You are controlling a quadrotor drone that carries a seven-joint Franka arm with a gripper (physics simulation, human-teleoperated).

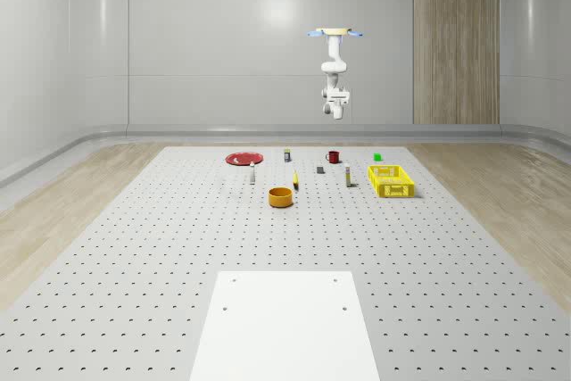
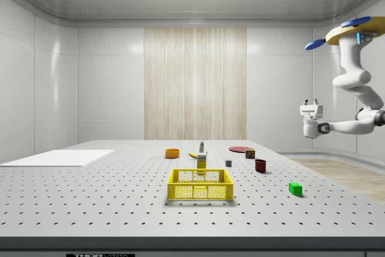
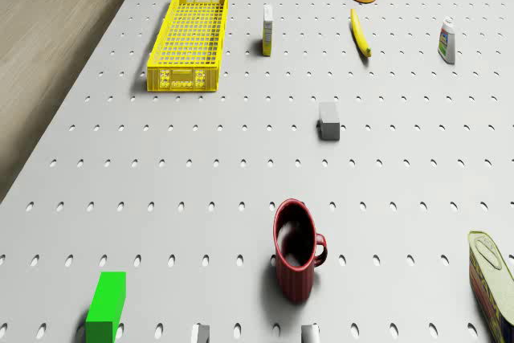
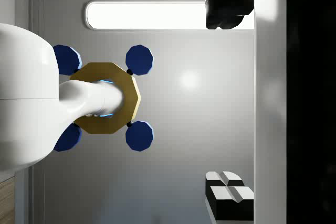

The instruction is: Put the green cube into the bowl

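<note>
Up high over the far edge of the table (image 1: 134,247), hovering on blue rotors: the drone (image 1: 333,33), well clear of everything below. Hanging under it, the white arm (image 2: 355,82), bent back on itself. Out at the end of that, the gripper (image 2: 311,103), turned upward toward the ceiling, off at the side view's right and far above the tabletop. Fingers (image 4: 228,195) spread wide apart in the wrist view, nothing between them, nothing held.

Down on the table now. Green cube (image 1: 377,157) lying flat on the far part of the table, toward the whole-scene view's right, just beyond the far end of the yellow crate (image 1: 391,180) and to the right of the red mug (image 1: 333,157). Not touching either. Well below the gripper, too.

And the target: orange bowl (image 1: 281,196), upright, nearer than the cube and toward the middle of the table, left of the crate. Nothing visible inside it. Well apart from the cube, with the mug, a small grey block (image 3: 328,120) and a banana (image 3: 360,32) spread across the ground between them. Banana just beside the bowl, on its right.

Over at the far left of the group, a red plate (image 1: 243,159), flat on the table.
</note>
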